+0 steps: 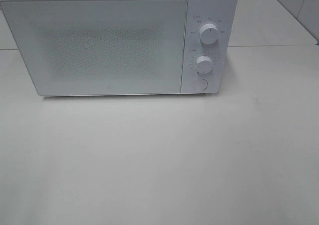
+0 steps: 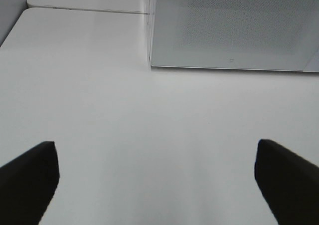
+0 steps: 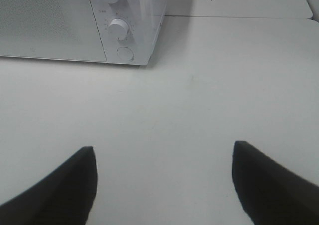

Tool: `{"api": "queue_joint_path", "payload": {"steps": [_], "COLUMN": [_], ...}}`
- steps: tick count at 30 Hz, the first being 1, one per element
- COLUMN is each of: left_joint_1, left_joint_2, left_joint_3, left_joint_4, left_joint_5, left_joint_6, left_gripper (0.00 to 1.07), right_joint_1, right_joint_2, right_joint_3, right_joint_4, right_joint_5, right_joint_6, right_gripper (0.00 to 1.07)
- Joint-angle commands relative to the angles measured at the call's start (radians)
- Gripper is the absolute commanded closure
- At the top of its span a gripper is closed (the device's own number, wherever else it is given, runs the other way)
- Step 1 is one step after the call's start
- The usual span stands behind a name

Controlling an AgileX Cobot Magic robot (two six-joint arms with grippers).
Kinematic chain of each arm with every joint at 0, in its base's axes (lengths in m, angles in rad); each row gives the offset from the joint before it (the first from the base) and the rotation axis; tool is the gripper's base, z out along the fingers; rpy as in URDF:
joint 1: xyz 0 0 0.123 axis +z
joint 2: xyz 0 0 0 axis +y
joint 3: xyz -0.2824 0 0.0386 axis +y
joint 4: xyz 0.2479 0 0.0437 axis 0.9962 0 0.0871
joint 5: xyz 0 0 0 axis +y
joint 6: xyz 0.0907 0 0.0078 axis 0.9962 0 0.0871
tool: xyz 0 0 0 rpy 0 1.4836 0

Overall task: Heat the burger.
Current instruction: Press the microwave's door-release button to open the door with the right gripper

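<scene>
Two sets of fingers: the left fingers (image 2: 30, 182) and the right fingers (image 3: 60, 185) both stand wide apart over bare bench (image 1: 159, 160), with nothing between them.
Burger: not to be seen in any of the three views. Whether it sits behind the shut door or somewhere out of frame cannot be told.
Look of the burger: nothing to report, since no bun, filling or plate shows anywhere.
Microwave: a white microwave (image 1: 109, 45) stands at the back of the bench, its door (image 1: 99, 45) closed flush, and the speckled panel gives no view inside.
Controls: an upper dial (image 1: 208, 33), a lower dial (image 1: 204, 64) and a round button (image 1: 199, 84) run down the panel beside the door. Their settings are too small to read.
Arms: neither reaches into the high view, and both hang back from the microwave, well apart from it.
Progress: unclear, by appearances. No step can be confirmed as done from these views.
Left to do: if the burger is not yet inside, everything remains, from opening the door to loading, closing and setting the dials.
</scene>
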Motion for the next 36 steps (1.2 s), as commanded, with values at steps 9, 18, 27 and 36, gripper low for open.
{"api": "queue_joint_path", "payload": {"steps": [9, 18, 27, 36], "left_joint_1": [0.001, 0.001, 0.001, 0.001], "left_joint_2": [-0.015, -0.015, -0.015, -0.015], "left_joint_3": [0.002, 0.002, 0.002, 0.002], "left_joint_4": [-0.001, -0.001, -0.001, -0.001], "left_joint_5": [0.002, 0.002, 0.002, 0.002], "left_joint_6": [-0.001, -0.001, -0.001, -0.001], "left_gripper": [0.07, 0.07, 0.07, 0.07], "right_joint_1": [-0.005, -0.005, -0.005, -0.005], "right_joint_2": [-0.025, -0.025, 0.045, 0.255], "right_joint_3": [0.004, 0.004, -0.024, -0.021], "right_joint_4": [-0.003, -0.003, -0.003, -0.01], "right_joint_5": [-0.01, -0.01, -0.085, -0.288], "right_joint_6": [0.0, -0.007, -0.008, -0.008], "right_gripper": [0.35, 0.35, 0.35, 0.35]}}
